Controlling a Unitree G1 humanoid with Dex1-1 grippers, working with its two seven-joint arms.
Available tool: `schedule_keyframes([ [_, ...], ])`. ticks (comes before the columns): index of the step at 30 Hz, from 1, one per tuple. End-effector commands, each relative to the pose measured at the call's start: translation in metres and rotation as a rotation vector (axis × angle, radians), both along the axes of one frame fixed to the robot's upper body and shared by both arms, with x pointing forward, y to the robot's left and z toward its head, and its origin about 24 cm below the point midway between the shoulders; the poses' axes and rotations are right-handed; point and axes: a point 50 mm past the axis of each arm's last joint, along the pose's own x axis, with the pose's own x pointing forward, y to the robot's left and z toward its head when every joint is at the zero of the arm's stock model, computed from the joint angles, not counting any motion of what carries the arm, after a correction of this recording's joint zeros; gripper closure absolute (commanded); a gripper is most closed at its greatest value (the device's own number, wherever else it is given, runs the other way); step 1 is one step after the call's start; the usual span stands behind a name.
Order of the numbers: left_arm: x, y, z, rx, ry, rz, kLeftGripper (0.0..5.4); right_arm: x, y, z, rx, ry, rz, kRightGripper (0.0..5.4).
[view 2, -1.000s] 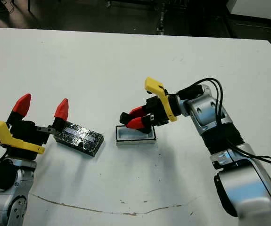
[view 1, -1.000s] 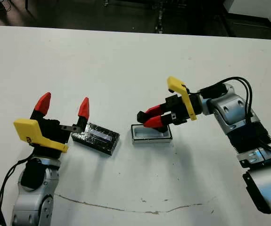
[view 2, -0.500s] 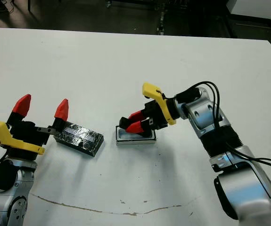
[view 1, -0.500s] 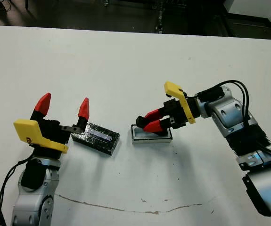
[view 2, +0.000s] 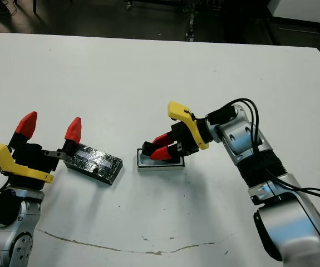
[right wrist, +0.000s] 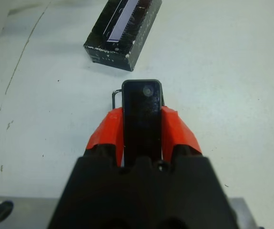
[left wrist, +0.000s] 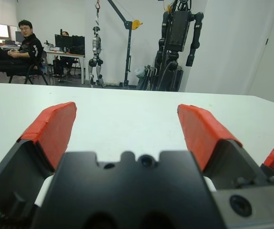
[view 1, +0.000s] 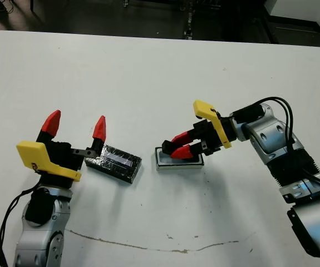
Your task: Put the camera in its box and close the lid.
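Risk first: could wedge the camera (right wrist: 142, 114) crooked on the rim of the box (view 1: 161, 162) rather than seating it, since the block is only slightly smaller than the tray and looks tilted, its far end down near the tray's left end at picture centre. Could also drag or flip the light tray if pushed sideways, with nothing bracing it. Letting go early might leave one end propped on the rim, so that the lid (view 1: 115, 162) would not sit flat later.

Right gripper (view 1: 179, 148), centre-right of the head views: clenched on the camera, a red finger pressed to each long side. Left gripper (view 1: 75, 125), lower left: spread wide and empty, raised beside the lid, nearer fingertip close to the lid's left end; contact hard to judge. Lid flat on the table (view 1: 148, 78), left of the tray and near it, but apart.

Hard to make out:
- Tray mostly covered by the fingers and camera; only a thin corner outline visible in the right wrist view.
- Whether the camera's tip already touches the tray floor.
- Lid and tray absent from the left wrist view, which looks over the table toward a seated person (left wrist: 25, 45) at its upper left.
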Motion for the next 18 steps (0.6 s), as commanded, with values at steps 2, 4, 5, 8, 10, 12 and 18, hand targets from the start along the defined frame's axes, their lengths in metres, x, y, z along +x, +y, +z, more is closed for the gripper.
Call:
schedule_keyframes([
  [2,-0.0020,-0.0003,-0.0028,-0.001,0.020,0.003,0.00,-0.0012,-0.0119,-0.0050,-0.054,0.008,-0.004,3.76],
  [4,-0.0020,-0.0003,-0.0027,0.002,0.022,0.007,0.00,-0.0009,-0.0122,-0.0045,-0.059,0.006,-0.003,3.76],
  [5,-0.0021,-0.0003,-0.0028,0.004,0.024,0.010,0.00,-0.0006,-0.0125,-0.0044,-0.059,0.007,-0.004,3.76],
  [8,-0.0024,-0.0005,-0.0025,0.002,0.023,0.009,0.00,-0.0001,-0.0138,-0.0044,-0.055,0.009,-0.003,3.76],
  [10,-0.0023,-0.0004,-0.0027,0.006,0.021,0.012,0.00,0.0003,-0.0152,-0.0037,-0.062,0.002,-0.007,3.76],
  [12,-0.0022,-0.0005,-0.0026,0.009,0.019,0.013,0.00,0.0006,-0.0165,-0.0028,-0.078,-0.004,-0.014,3.76],
  [18,-0.0021,-0.0002,-0.0027,-0.002,0.025,0.010,0.00,0.0003,-0.0194,-0.0036,-0.094,-0.012,-0.006,3.76],
])
